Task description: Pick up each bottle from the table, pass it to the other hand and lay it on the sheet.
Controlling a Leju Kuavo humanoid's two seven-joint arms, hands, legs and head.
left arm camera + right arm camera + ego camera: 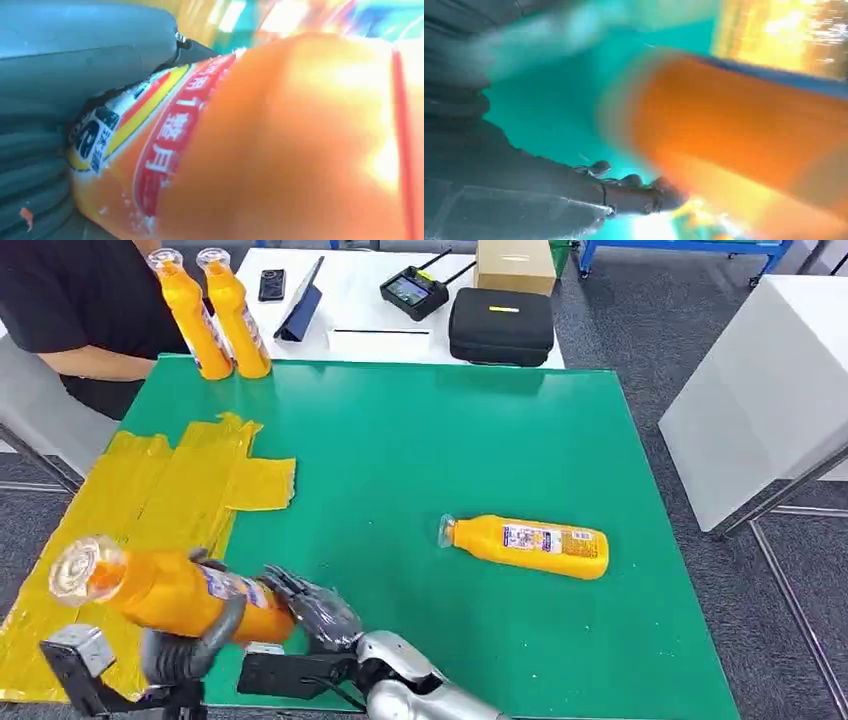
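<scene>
An orange bottle point(160, 590) lies tilted in my left hand point(190, 645) at the near left, its clear cap end over the yellow sheet point(150, 490). Seen from the left wrist, the bottle point(280, 150) with its label sits tight against the palm. My right hand point(315, 610) is at the bottle's base with fingers spread. The blurred right wrist view shows green mat between the palm and the bottle point(749, 140). A second orange bottle point(530, 545) lies on its side on the green mat point(420, 440) at right. Two more bottles point(215, 315) stand upright at the far left corner.
A person in black point(80, 300) sits at the far left. Behind the mat, a white table carries a black case point(500, 325), a cardboard box point(515, 265), a controller point(413, 290), a phone point(271, 284) and a tablet point(300, 305). Another white table point(760, 390) stands right.
</scene>
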